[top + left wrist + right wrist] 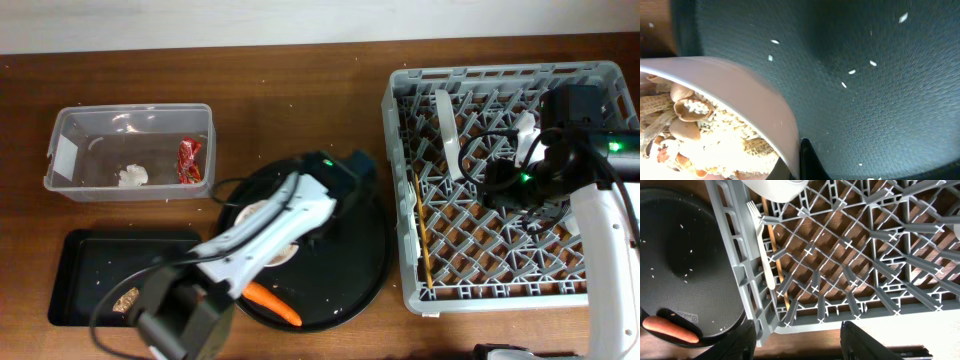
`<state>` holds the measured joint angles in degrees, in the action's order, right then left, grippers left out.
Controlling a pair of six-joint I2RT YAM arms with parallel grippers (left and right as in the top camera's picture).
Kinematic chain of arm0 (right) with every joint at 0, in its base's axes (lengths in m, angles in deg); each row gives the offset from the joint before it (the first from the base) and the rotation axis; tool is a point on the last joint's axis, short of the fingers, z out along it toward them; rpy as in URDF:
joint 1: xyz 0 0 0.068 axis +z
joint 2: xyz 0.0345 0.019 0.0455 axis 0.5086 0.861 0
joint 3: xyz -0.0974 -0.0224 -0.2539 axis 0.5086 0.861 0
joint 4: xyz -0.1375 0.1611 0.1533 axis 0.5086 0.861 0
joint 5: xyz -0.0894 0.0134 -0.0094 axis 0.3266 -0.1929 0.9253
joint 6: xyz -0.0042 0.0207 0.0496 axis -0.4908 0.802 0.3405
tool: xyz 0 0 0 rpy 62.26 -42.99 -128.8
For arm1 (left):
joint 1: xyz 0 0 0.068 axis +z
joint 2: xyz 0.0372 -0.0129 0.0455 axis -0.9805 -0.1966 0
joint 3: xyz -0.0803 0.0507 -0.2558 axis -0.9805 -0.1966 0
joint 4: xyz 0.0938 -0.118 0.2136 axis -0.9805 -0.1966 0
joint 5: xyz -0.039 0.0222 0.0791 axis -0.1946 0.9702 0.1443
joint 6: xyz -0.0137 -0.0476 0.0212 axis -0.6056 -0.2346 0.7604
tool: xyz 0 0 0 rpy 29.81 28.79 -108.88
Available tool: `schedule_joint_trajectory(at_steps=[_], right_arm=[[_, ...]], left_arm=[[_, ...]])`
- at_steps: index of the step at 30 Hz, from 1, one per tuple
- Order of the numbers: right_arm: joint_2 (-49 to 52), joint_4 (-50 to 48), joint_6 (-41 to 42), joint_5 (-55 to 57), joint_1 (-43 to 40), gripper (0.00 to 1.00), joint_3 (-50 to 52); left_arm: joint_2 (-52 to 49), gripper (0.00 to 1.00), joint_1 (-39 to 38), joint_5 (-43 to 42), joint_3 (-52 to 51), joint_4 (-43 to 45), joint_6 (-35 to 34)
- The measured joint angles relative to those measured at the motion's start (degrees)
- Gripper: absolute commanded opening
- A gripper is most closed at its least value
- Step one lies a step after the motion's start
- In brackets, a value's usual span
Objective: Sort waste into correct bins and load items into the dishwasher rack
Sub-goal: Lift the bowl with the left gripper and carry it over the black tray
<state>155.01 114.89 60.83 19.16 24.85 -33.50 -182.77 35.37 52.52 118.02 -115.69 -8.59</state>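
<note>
My left gripper [799, 162] is shut on the rim of the pale round bowl [740, 100], which holds brown and beige food scraps [695, 125] and rice. The bowl [284, 254] sits over the large round black tray, mostly hidden under my left arm. An orange carrot [272, 303] lies on that tray's near edge. My right gripper [800, 340] is open and empty above the grey dishwasher rack [400, 200]. A white fork [762, 245], wooden chopsticks [423, 230] and a white dish [775, 187] are in the rack.
The clear tub [70, 125] at the back left holds a red wrapper [189, 160] and a white tissue wad [132, 176]. The shallow black tray [80, 250] at the front left holds a brown scrap [127, 299]. Rice grains dot the round black tray [880, 90].
</note>
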Motion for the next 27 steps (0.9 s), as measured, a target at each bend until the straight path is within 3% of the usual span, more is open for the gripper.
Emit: schedule_joint_trajectory(at_steps=[8,27], right_arm=[[0.0,0.0,0.0,0.0,0.0,0.56,0.0],[0.0,0.0,-0.2,0.3,0.0,0.53,0.0]], left_arm=[[7.8,0.0,7.3,-3.3,0.1,-0.2,5.2],[8.3,0.0,26.5,-16.0,0.1,1.1,18.0]])
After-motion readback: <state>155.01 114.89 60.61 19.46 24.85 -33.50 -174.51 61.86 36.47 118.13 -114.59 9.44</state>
